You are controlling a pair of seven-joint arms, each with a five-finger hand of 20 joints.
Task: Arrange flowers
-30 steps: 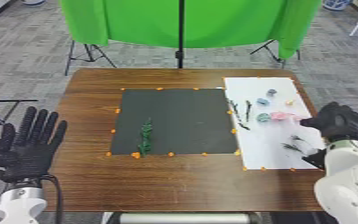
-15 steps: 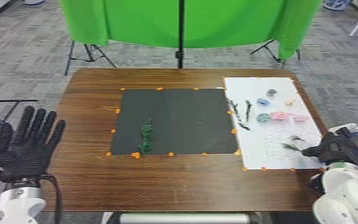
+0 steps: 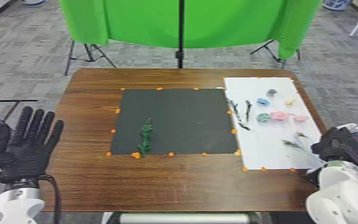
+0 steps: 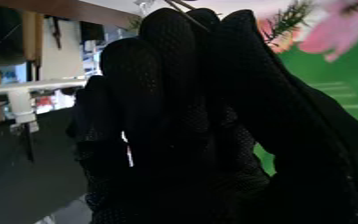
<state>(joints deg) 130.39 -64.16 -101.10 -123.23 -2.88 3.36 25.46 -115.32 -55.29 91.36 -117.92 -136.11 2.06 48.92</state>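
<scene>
Right hand [image 3: 335, 144] at right edge of white sheet [image 3: 262, 156], by near sprig [image 3: 291, 144]. Stem [image 4: 185, 13] at the hand; can't tell if it's pinched. Left hand [image 3: 23, 152] spread, beside table. Near sprig on sheet, second sprig [image 3: 302, 135] just beside it. Likely step: picking up a sprig. Best to pinch one stem low, check the neighbor isn't caught, lift clear of pink flowers [image 3: 279, 116], then lay flat by green stalk [image 3: 146, 135] on black mat [image 3: 184, 115].

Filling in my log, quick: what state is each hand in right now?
Left hand: open, holding nothing.
Right hand: right at a thin stem; partly closed, but whether it has hold of it can't be told.
</scene>
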